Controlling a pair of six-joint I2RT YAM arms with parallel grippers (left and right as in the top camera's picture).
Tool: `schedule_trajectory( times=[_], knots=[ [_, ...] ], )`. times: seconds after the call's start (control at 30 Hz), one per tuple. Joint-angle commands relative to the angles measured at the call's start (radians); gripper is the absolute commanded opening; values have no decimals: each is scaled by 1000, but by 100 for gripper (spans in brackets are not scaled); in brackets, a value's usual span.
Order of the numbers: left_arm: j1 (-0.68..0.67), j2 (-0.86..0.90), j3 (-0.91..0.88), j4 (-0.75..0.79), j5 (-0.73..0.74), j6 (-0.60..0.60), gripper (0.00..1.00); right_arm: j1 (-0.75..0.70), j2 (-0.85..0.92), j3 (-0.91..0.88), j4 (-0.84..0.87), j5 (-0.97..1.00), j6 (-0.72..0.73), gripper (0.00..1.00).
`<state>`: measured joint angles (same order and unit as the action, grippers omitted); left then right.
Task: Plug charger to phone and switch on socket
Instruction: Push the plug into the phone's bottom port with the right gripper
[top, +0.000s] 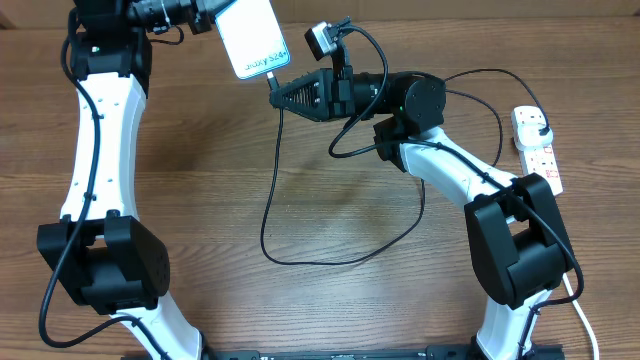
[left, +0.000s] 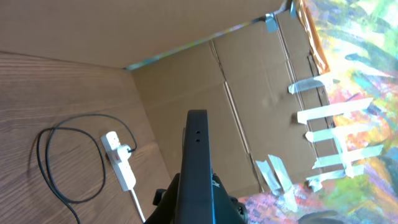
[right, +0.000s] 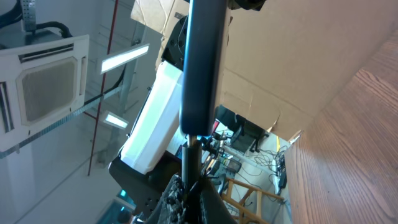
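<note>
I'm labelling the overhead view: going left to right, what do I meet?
In order: left arm → phone → wrist camera → socket. The charger cable and right arm span too widely to place.

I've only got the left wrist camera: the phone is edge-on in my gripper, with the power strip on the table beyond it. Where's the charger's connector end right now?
Observer: Overhead, the right gripper is shut on the charger connector, right at the lower edge of the phone.
Operator: Is it seated?
Observer: Cannot tell. The right wrist view shows it in line with the phone's bottom end and meeting it, but not how deep.
Operator: Is the phone lit?
Observer: Yes, overhead its face glows bright, with small text.
</note>
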<state>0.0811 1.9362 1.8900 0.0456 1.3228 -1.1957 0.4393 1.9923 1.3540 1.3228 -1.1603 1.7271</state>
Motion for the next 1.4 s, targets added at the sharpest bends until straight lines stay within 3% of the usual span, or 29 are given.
schedule_trajectory(
  times=[0.0,1.37],
  knots=[
    [7,6,10,4,-11,-21,4,4,-23,15,7,8,-5,4],
    [-23,6,10,4,-13,-59,4,3,-23,15,7,32,-5,4]
  ],
)
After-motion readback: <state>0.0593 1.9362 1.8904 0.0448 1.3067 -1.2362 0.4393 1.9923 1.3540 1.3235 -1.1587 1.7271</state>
